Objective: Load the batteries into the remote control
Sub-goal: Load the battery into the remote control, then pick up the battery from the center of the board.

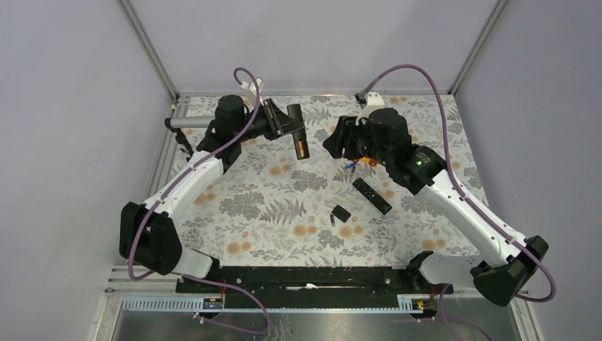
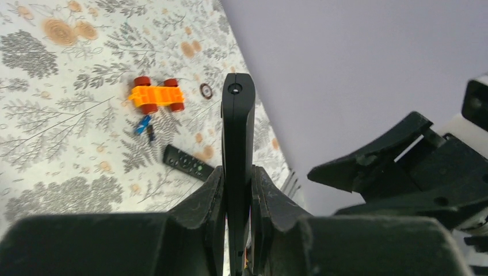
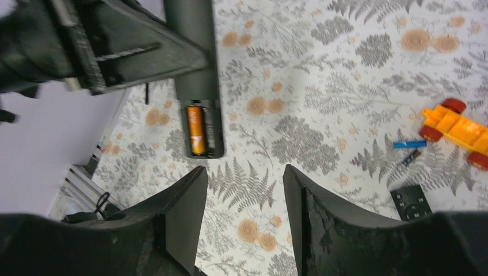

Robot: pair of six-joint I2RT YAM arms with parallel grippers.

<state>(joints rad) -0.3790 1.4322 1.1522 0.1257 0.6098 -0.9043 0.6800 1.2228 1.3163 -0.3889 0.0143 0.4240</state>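
Floral-printed tabletop (image 1: 284,206) lies below the left gripper (image 2: 237,190), whose jaws are clamped on the long slim black bar-shaped remote control (image 3: 193,57), held aloft with its bay uncovered. The right gripper (image 3: 244,184) hovers near that bay, jaws apart and empty. A small black plastic cover (image 1: 341,212) lies on the tabletop. One orange cylindrical cell (image 3: 196,129) sits in the bay (its neighbouring slot looks unfilled to us). Two thin loose batteries (image 3: 410,145), blue and dark, wait on the tabletop, so we judge the job about half done. We read no lettering anywhere.
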